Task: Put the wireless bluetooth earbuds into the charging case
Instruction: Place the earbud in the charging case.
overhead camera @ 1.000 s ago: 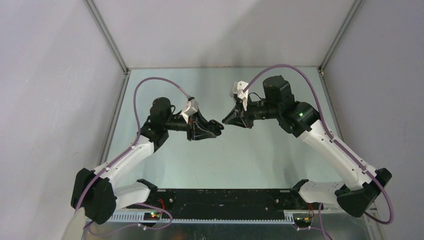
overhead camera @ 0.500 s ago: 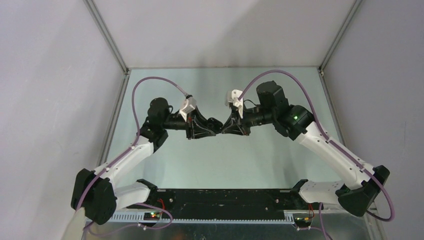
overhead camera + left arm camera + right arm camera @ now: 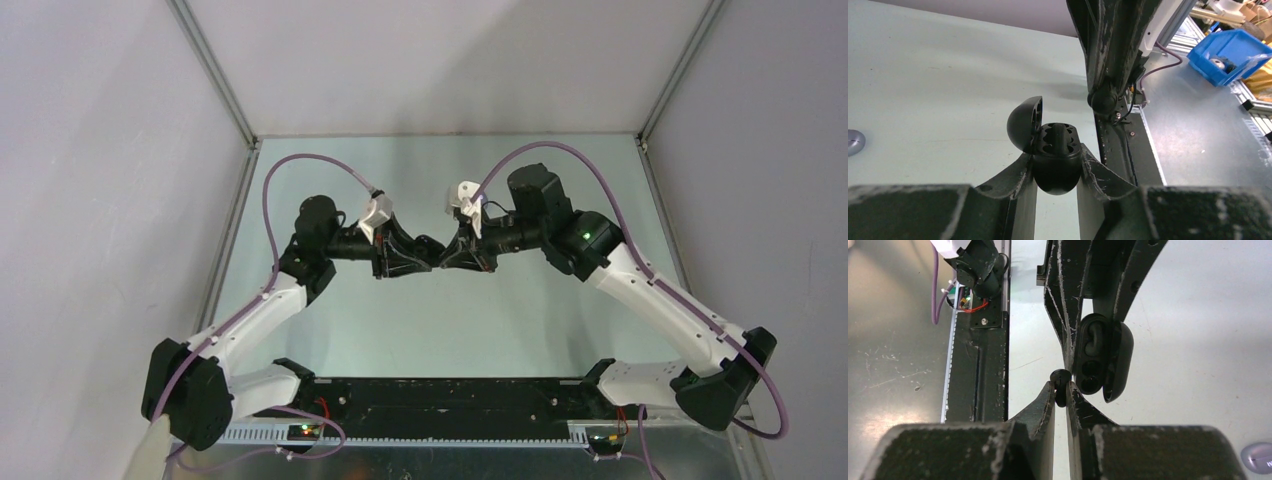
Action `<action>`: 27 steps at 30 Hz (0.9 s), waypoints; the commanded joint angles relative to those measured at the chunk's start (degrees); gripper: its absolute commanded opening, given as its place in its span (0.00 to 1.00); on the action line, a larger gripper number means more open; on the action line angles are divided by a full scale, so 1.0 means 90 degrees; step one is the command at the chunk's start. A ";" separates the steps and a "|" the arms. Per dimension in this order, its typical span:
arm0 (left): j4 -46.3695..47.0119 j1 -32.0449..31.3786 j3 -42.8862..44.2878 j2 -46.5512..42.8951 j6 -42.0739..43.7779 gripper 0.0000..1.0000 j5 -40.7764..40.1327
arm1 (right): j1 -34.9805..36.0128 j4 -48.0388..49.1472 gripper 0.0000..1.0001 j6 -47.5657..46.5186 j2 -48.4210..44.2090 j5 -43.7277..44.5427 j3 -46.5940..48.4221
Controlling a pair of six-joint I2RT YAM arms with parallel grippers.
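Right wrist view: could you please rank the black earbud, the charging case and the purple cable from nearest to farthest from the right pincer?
1. The black earbud, pinched in the right pincer.
2. The charging case, open, just beyond, to the right.
3. The purple cable, far off, upper left.

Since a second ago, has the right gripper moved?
Yes. The right gripper has shifted down and slightly left in the top view, right up to the left gripper.
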 commanded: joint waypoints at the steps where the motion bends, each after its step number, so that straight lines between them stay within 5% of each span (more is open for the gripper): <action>1: -0.0267 0.0023 -0.0006 -0.0228 0.0448 0.00 -0.0126 | -0.0145 0.0223 0.14 -0.0062 -0.0368 0.0095 0.0010; 27: -0.0599 -0.0020 -0.0047 -0.0258 0.0886 0.00 -0.0135 | -0.0465 0.0843 0.14 0.0426 -0.0521 0.0268 -0.0309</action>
